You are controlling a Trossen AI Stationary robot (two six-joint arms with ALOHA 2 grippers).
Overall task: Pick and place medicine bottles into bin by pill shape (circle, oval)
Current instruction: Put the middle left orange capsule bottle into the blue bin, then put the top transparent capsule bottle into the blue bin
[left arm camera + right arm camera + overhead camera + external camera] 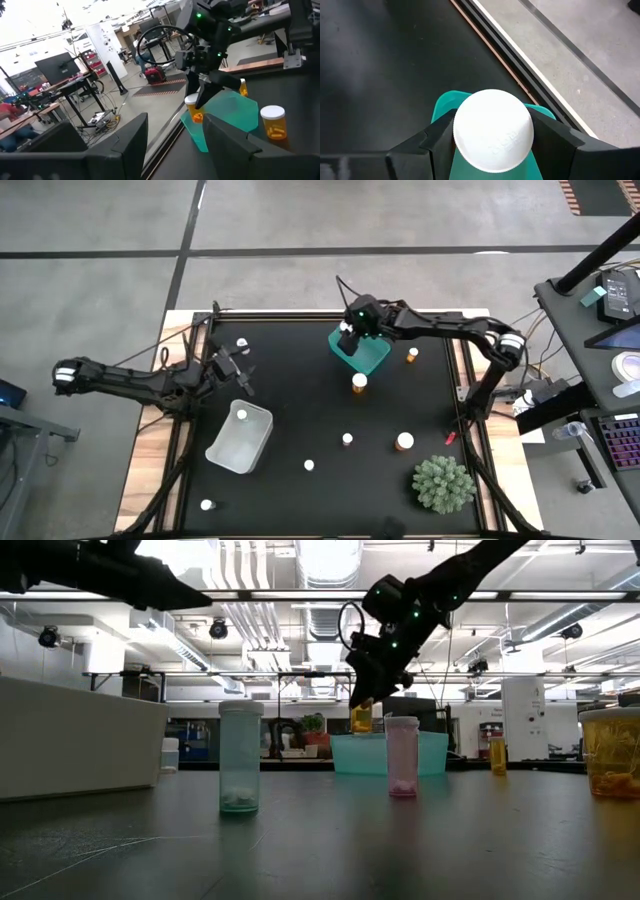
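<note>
Our right gripper (492, 145) fingers clamp a light, rigid, amber plastic pill bottle (194, 109) by its smooth white cap above the far teal bin (372, 358); left gripper (238, 372) fingers apart.

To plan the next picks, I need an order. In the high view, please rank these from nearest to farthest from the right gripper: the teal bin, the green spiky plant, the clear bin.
The right gripper holds a bottle over the far edge of the table.
1. Teal bin: directly below it.
2. Clear bin: toward the left arm's side, nearer the front.
3. Green spiky plant: front corner on the right arm's side.
</note>
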